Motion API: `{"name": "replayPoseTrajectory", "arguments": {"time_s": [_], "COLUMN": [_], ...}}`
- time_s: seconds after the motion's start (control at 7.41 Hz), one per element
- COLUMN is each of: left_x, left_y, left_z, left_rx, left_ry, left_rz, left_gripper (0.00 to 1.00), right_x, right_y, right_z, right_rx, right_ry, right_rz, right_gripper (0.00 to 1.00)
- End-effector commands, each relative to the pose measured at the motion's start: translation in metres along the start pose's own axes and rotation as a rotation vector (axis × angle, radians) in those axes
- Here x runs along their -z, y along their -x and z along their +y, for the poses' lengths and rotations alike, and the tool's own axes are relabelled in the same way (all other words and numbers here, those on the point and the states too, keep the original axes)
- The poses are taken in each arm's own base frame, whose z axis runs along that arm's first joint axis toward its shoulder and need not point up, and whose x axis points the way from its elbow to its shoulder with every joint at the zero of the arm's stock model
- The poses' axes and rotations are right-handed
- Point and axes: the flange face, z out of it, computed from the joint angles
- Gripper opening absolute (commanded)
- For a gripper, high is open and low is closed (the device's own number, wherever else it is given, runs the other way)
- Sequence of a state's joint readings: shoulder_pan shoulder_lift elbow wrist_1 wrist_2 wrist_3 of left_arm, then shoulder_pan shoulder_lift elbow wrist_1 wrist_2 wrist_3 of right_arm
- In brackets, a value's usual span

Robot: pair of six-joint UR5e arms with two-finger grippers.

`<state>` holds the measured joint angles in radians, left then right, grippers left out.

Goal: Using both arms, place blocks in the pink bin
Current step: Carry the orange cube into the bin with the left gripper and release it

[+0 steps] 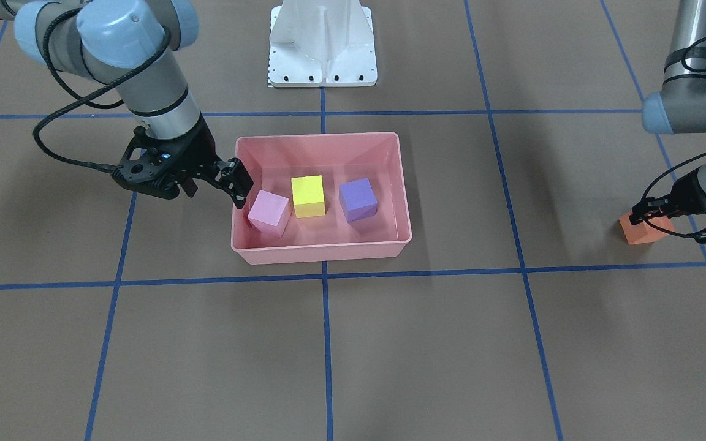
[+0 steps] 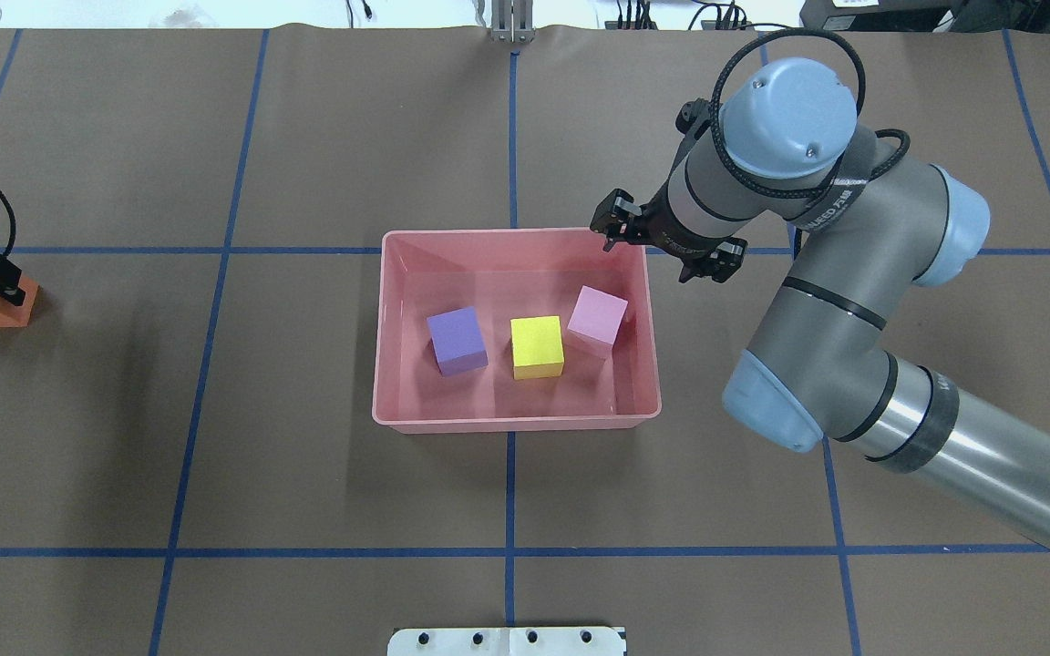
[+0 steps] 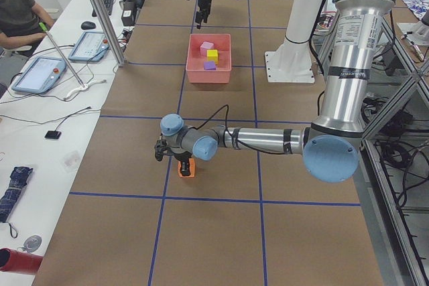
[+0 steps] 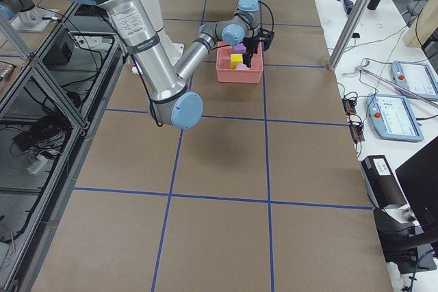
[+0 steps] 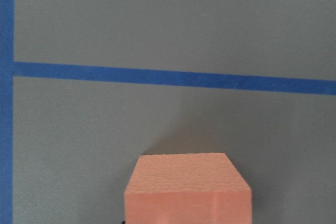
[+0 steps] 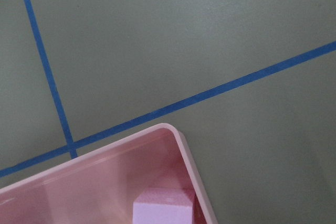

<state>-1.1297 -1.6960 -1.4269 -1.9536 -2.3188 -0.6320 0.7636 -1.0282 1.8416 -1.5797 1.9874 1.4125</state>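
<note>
the pink bin (image 1: 322, 253) – a low-walled, smooth plastic tray with a rounded rim – sits mid-table (image 1: 439, 355) on matte brown paper crossed by blue tape (image 1: 326, 343). three matte, foam-like cubes rest on its floor in a row. the purple cube (image 1: 358, 199) sits at an angle and the yellow cube (image 1: 308, 195) sits square. the pink cube (image 1: 269, 212) is turned at an angle, close to the wall on the robot's right.

your right gripper (image 1: 240, 191) hangs over that wall near a corner, just beside the pink cube and holding nothing. its jaws stand fully open.

the orange cube (image 1: 642, 233) sits on the paper well apart from the bin, on the robot's left. your left gripper (image 1: 642, 211) is down at it – its wrist view shows the cube's grainy top close up, but no fingers, so you can't tell whether the jaws clamp it.
</note>
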Motion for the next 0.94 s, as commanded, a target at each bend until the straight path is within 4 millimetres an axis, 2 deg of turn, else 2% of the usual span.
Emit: {"name": "replayPoseTrajectory", "arguments": {"time_s": [0.0,0.14,0.4,0.54,0.68,0.81], "left_x": [0.065,0.106,0.14,0.151,0.138,0.118], "left_y": [-0.091,-0.145,-0.311,-0.374,-0.425,-0.467], "left_z": [0.0,0.004,0.043,0.057,0.079,0.104], "left_rx": [0.079,0.147,0.223,0.26,0.28,0.267], "left_ry": [-0.006,-0.011,0.054,0.097,0.086,0.072], "left_rz": [0.178,0.265,0.379,0.416,0.416,0.389], "left_gripper": [0.0,0.0,0.0,0.0,0.0,0.0], "right_x": [0.012,0.013,0.006,0.005,0.007,0.008], "right_y": [-0.069,-0.093,-0.125,-0.139,-0.156,-0.163], "right_z": [-0.02,-0.034,-0.044,-0.054,-0.063,-0.07], "right_rx": [0.108,0.118,0.152,0.178,0.219,0.223], "right_ry": [-0.007,-0.002,0.013,0.009,0.008,0.019], "right_rz": [0.057,0.076,0.106,0.123,0.14,0.14], "right_gripper": [1.0,1.0,1.0,1.0,1.0,1.0]}}
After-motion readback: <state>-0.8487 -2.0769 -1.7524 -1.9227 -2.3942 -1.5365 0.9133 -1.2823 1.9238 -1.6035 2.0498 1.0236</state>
